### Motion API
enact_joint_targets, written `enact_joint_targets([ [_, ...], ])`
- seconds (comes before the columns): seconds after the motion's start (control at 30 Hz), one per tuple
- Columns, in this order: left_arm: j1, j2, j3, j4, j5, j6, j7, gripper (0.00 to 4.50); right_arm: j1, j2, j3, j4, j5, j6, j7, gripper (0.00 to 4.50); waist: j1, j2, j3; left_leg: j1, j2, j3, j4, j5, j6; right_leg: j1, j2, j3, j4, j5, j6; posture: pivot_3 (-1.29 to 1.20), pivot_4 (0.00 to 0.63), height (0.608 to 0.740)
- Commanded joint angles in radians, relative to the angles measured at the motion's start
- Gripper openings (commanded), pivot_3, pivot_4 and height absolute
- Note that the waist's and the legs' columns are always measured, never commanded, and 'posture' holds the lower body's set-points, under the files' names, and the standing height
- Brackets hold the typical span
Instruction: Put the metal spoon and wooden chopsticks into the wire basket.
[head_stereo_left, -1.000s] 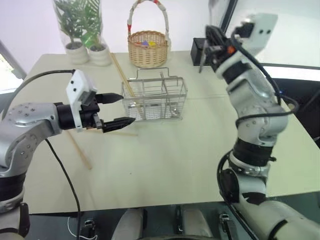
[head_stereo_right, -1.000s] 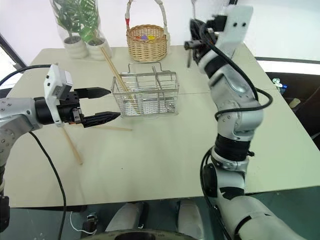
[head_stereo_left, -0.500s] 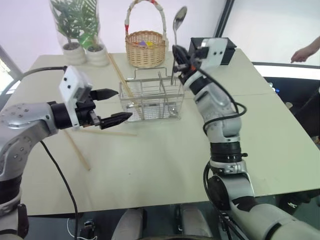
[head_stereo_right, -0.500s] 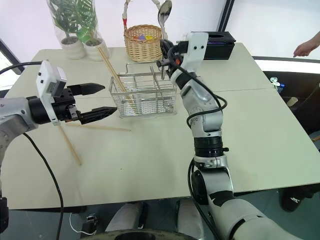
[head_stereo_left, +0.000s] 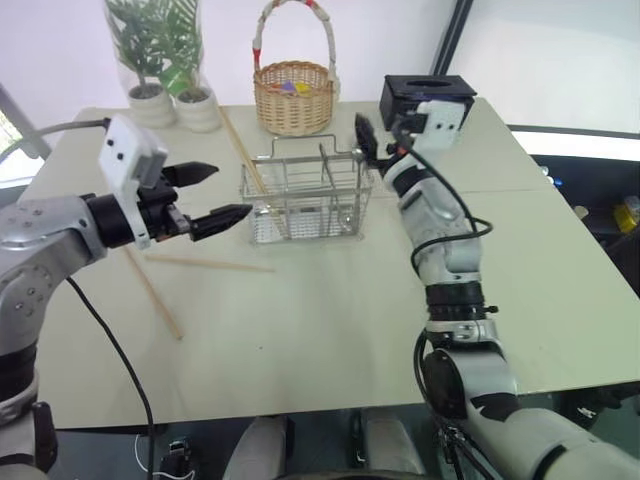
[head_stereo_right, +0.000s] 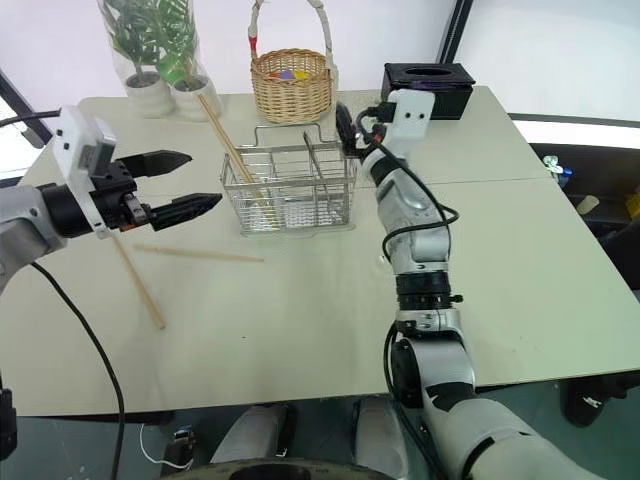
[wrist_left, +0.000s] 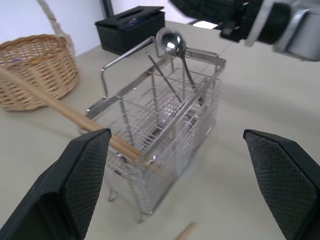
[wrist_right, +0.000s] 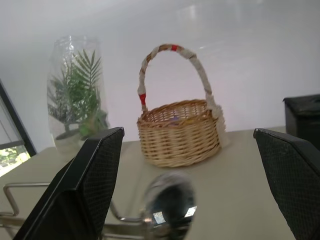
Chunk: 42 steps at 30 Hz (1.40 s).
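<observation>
The spoon (wrist_left: 170, 42) now stands in the basket (head_stereo_left: 305, 195), bowl up. The right pincer (head_stereo_left: 362, 135) is wide, just above the rim; half a second ago it held the spoon high. Two chopsticks (head_stereo_left: 205, 264) lie on the desk (head_stereo_left: 330, 310); two lean in the basket. The left pincer (head_stereo_left: 205, 192) is wide and empty. Next it should probably pick one up.

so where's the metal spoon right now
The metal spoon stands in the wire basket at its right end, bowl up above the rim, just below the open right gripper.
</observation>
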Motion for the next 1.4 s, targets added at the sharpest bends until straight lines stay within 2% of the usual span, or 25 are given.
enact_joint_targets([
  [0.03, -0.061, -0.041, 0.074, 0.046, 0.021, 0.015, 0.135, 4.5, -0.021, -0.081, -0.027, -0.156, 0.09, 0.084, 0.082, 4.42, 0.0, -0.002, -0.001, 0.0, 0.0, 0.0, 0.0, 0.0, 0.0, 0.0, 0.0, 0.0, 0.0, 0.0, 0.0, 0.0, 0.15, 0.663],
  [0.1, -0.098, -0.078, 0.099, 0.086, 0.04, 0.052, 0.247, 4.5, -0.021, -0.14, -0.037, -0.222, 0.159, 0.15, 0.15, 4.42, 0.003, -0.003, -0.002, 0.0, 0.0, 0.0, 0.0, 0.0, 0.0, 0.0, 0.0, 0.0, 0.0, 0.0, 0.0, 0.0, 0.15, 0.663],
  [0.23, -0.225, -0.218, 0.224, 0.192, 0.063, 0.205, 0.595, 4.5, -0.012, -0.291, -0.043, -0.35, 0.304, 0.288, 0.319, 4.42, 0.004, -0.005, -0.003, 0.0, 0.0, 0.0, 0.0, 0.0, 0.0, 0.001, 0.0, 0.0, 0.0, 0.0, 0.001, 0.0, 0.15, 0.663],
  [0.33, -0.304, -0.336, 0.355, 0.235, 0.168, 0.386, 0.894, 4.5, 0.034, -0.41, -0.043, -0.453, 0.422, 0.373, 0.474, 4.42, 0.005, -0.008, -0.004, 0.0, 0.0, -0.001, 0.0, 0.0, 0.0, 0.004, 0.0, -0.001, -0.001, 0.0, 0.001, 0.0, 0.15, 0.663],
  [0.43, -0.298, -0.391, 0.429, 0.249, 0.303, 0.564, 1.037, 4.5, 0.081, -0.492, -0.061, -0.509, 0.524, 0.45, 0.557, 4.42, -0.001, -0.009, -0.004, 0.001, 0.0, 0.001, 0.0, 0.0, 0.0, 0.005, 0.0, 0.0, -0.001, 0.0, 0.002, 0.0, 0.15, 0.663],
  [0.53, -0.296, -0.455, 0.479, 0.277, 0.382, 0.659, 1.075, 4.5, 0.163, -0.575, -0.054, -0.566, 0.573, 0.479, 0.657, 4.42, 0.007, -0.012, -0.004, 0.0, 0.0, 0.001, 0.0, 0.0, 0.0, 0.005, -0.001, 0.0, -0.001, 0.0, 0.002, 0.0, 0.15, 0.663],
  [0.67, -0.316, -0.48, 0.445, 0.382, 0.457, 0.665, 1.053, 4.5, 0.264, -0.633, -0.047, -0.643, 0.616, 0.49, 0.732, 4.42, 0.026, -0.017, -0.002, -0.001, 0.0, 0.0, 0.001, 0.0, -0.002, 0.005, -0.002, -0.001, -0.001, 0.001, 0.003, 0.0, 0.15, 0.663],
  [1.03, -0.362, -0.505, 0.363, 0.593, 0.568, 0.639, 0.974, 4.5, 0.325, -0.597, -0.043, -0.711, 0.647, 0.491, 0.613, 4.42, 0.029, -0.019, -0.003, -0.001, 0.0, 0.0, 0.002, -0.001, -0.007, 0.005, -0.003, -0.001, -0.002, 0.002, 0.005, 0.0, 0.15, 0.663],
  [1.4, -0.404, -0.482, 0.37, 0.586, 0.623, 0.645, 0.915, 4.5, 0.363, -0.583, -0.055, -0.725, 0.65, 0.474, 0.538, 4.42, 0.031, -0.018, -0.003, -0.001, 0.0, 0.0, 0.001, -0.001, -0.008, 0.005, -0.003, -0.001, -0.003, 0.002, 0.005, 0.0, 0.15, 0.663],
])
